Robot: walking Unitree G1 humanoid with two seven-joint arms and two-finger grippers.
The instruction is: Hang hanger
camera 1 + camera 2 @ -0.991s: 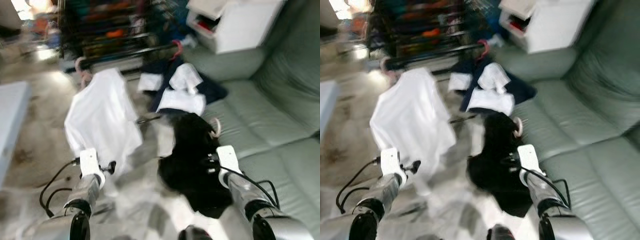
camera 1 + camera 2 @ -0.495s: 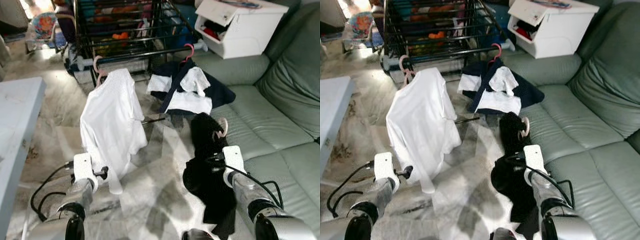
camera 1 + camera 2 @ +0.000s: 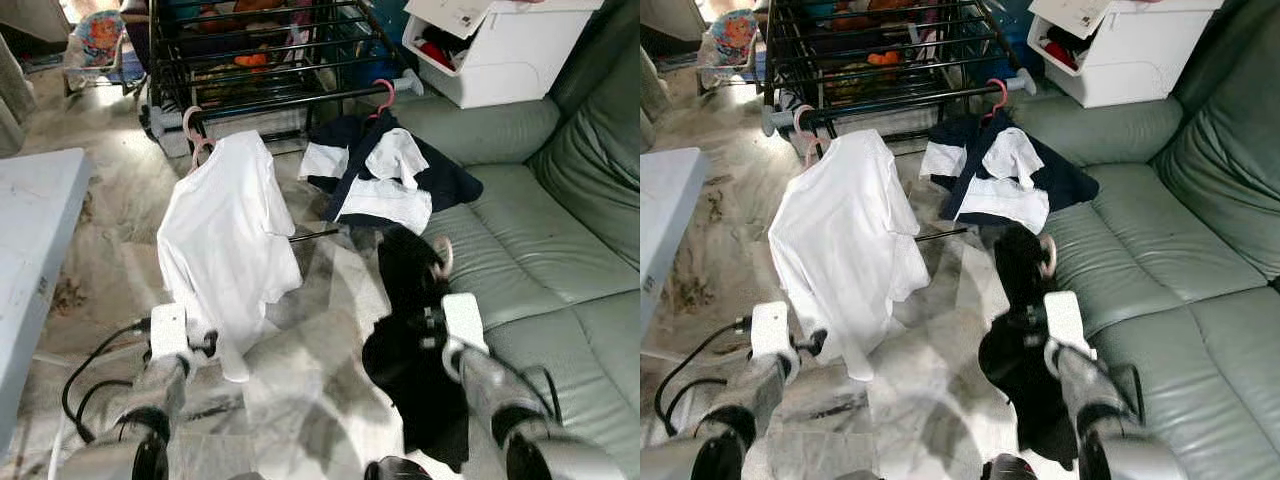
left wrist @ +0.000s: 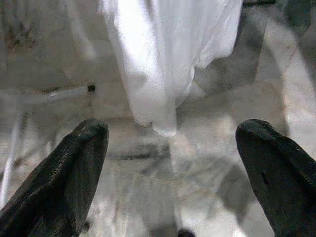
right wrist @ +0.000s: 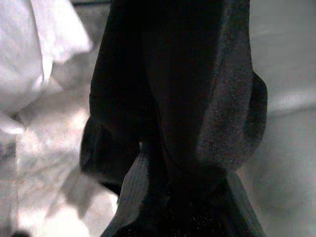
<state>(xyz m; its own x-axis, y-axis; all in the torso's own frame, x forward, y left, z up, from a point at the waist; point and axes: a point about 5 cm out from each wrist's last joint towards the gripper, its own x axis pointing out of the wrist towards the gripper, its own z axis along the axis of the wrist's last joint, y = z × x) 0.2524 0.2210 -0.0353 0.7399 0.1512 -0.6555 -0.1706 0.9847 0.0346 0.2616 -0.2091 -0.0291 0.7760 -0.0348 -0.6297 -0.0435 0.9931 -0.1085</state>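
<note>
A black garment (image 3: 405, 335) on a pink hanger (image 3: 442, 256) hangs in front of me over the floor, beside the sofa. My right gripper (image 3: 428, 326) is shut on it, and the cloth (image 5: 173, 113) hides the fingers. Low at the left, my left gripper (image 4: 173, 133) is open and holds nothing, close to the hem of a white shirt (image 3: 225, 235). That shirt hangs by a pink hanger (image 3: 192, 125) on the front rail of a black drying rack (image 3: 290, 98). A navy-and-white garment (image 3: 385, 180) hangs on the same rail by another pink hanger (image 3: 384, 94).
A grey-green sofa (image 3: 560, 250) runs along the right. A white cabinet (image 3: 500, 55) stands behind its arm. A pale table (image 3: 30, 230) is at the left. A black cable (image 3: 90, 370) trails from my left arm over the marble floor (image 3: 300, 380).
The view has sharpened and shifted, so the camera moved; the rack and hung clothes now sit slightly higher in view. The black garment stays in my right gripper. Left gripper still open.
</note>
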